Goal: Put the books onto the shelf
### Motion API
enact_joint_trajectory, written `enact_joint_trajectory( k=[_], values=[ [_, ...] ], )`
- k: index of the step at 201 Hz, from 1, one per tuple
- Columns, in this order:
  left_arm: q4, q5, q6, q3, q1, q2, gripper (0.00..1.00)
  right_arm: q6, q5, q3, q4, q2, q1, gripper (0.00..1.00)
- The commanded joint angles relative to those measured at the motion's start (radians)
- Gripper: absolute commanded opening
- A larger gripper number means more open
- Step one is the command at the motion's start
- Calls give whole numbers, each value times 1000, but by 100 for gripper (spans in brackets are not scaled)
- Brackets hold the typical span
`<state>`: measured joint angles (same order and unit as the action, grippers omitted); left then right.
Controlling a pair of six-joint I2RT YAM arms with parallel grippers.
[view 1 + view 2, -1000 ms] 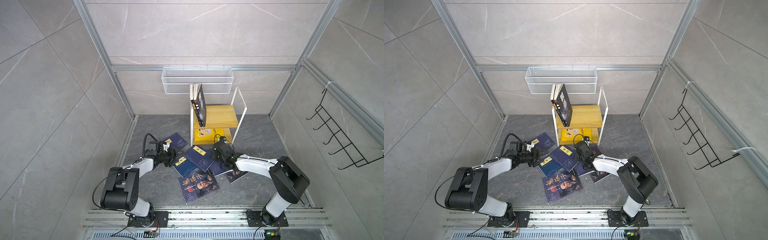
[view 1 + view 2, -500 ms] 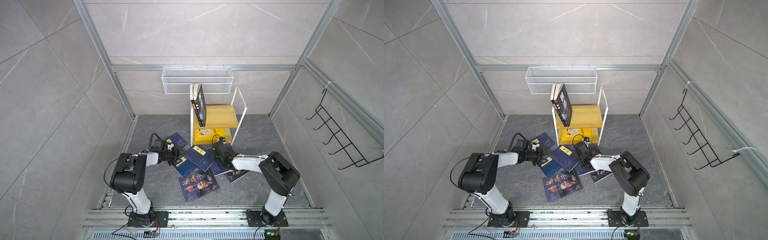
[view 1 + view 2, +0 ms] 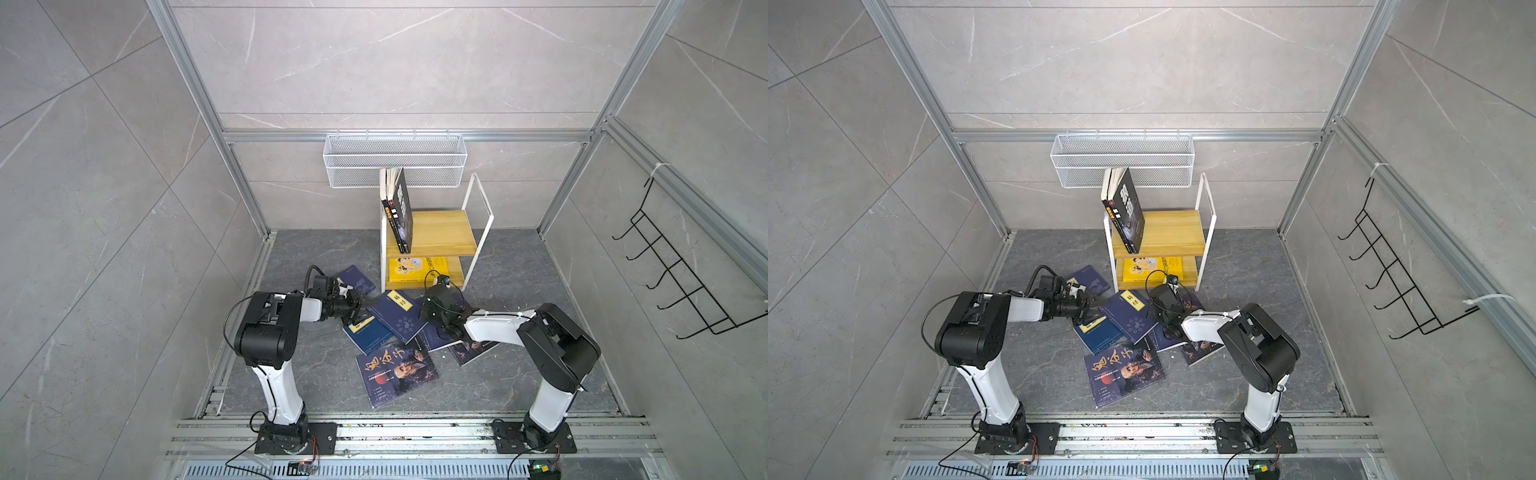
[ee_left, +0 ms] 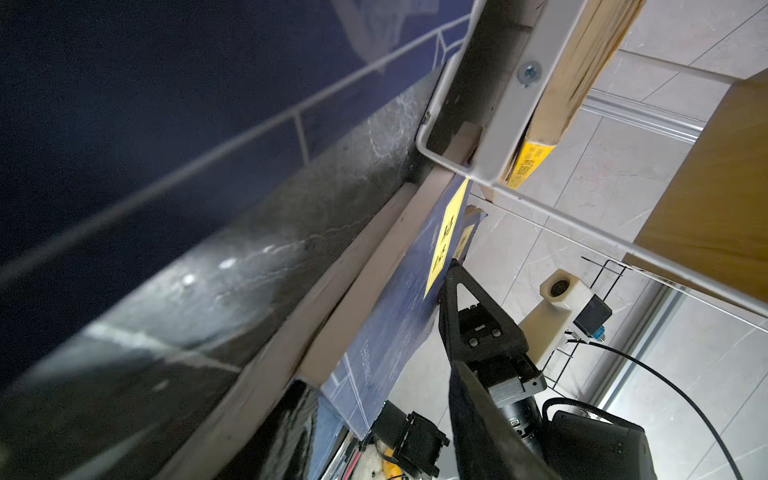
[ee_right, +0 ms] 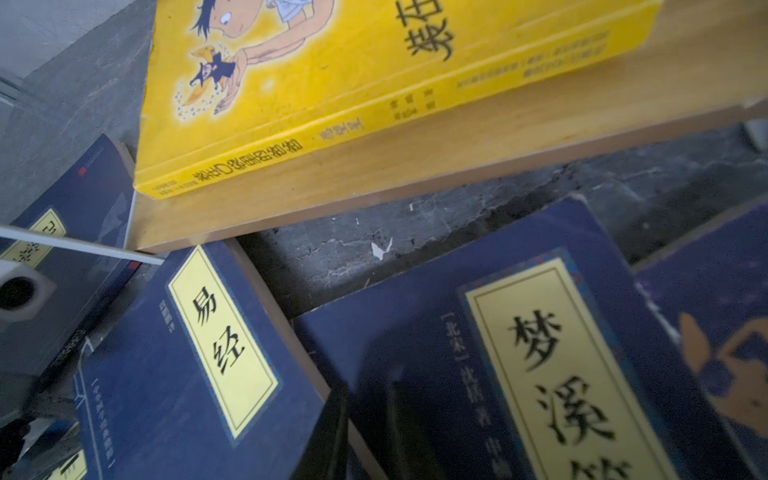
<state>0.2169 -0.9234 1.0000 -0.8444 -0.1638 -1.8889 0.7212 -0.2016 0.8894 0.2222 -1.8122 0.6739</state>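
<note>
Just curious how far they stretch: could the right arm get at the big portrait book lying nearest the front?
Probably yes. The portrait book lies flat and mostly uncovered on the floor, close beside the right arm, with nothing standing between them.

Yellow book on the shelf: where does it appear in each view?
In both top views: yellow book lies flat on the shelf's lower board, mid-picture.
Left wrist: only its yellow edge shows, next to that board.
Right wrist: cover and spine, close, on the board.
Shared landmark: the lower board.
</note>
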Motion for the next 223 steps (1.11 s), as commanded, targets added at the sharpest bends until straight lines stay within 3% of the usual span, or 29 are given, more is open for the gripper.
enact_joint_trajectory(
  k=[1,87,122,139,174,211,223],
  values=[
    [25,26,35,27,-11,29,47,-24,77,-24,-106,-32,22,21],
    [-10,10,11,8,-33,40,27,-35,108,-18,-67,-62,55,21],
    [-34,35,-2,27,-33,94,1,-59,60,-32,-92,-10,56,21],
    [-40,45,0,39,-32,119,0,-95,41,-34,-106,44,60,23],
    [-71,74,-22,54,-33,177,0,-205,-74,-6,-199,165,116,35],
    [-93,127,-47,97,-34,267,0,-419,-187,30,-216,250,255,62],
    [-130,144,-73,98,-38,299,0,-487,-213,71,-257,246,308,66]
  ],
)
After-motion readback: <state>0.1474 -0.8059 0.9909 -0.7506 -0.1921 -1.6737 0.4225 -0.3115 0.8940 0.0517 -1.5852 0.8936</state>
